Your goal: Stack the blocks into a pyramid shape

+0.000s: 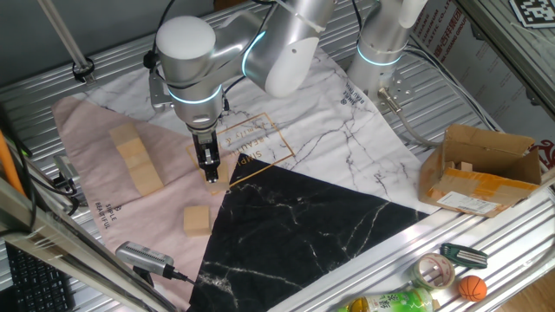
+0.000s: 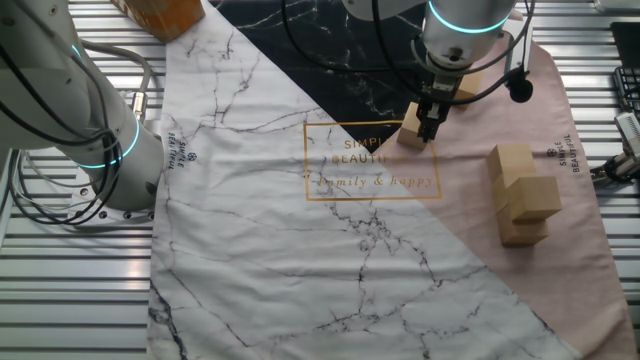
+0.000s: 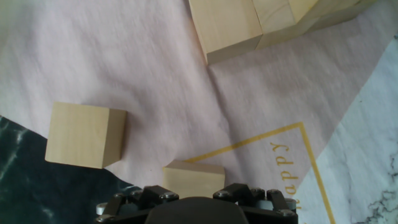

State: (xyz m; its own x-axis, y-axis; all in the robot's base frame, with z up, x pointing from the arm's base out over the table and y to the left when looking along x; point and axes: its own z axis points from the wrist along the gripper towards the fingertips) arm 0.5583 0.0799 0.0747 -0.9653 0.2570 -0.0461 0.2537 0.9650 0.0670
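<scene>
My gripper point(image 1: 210, 172) points straight down over the cloth, where the pink, white and black parts meet. Its fingers stand on either side of one wooden block point(image 1: 220, 176), which is low at the cloth, and the jaws look shut on it. The hand view shows that block point(image 3: 194, 177) between the finger bases, with the fingertips hidden. A loose block point(image 3: 84, 135) lies to the left on the pink cloth point(image 1: 197, 220). A row of three blocks point(image 1: 139, 160) lies farther off, and shows in the other fixed view as the block row point(image 2: 520, 195).
An open brown cardboard box point(image 1: 481, 169) stands at the right of the table. A tape roll point(image 1: 436, 270), a small orange ball point(image 1: 473, 287) and a bottle point(image 1: 390, 303) lie along the front rail. My arm's base point(image 2: 95, 150) stands beside the cloth.
</scene>
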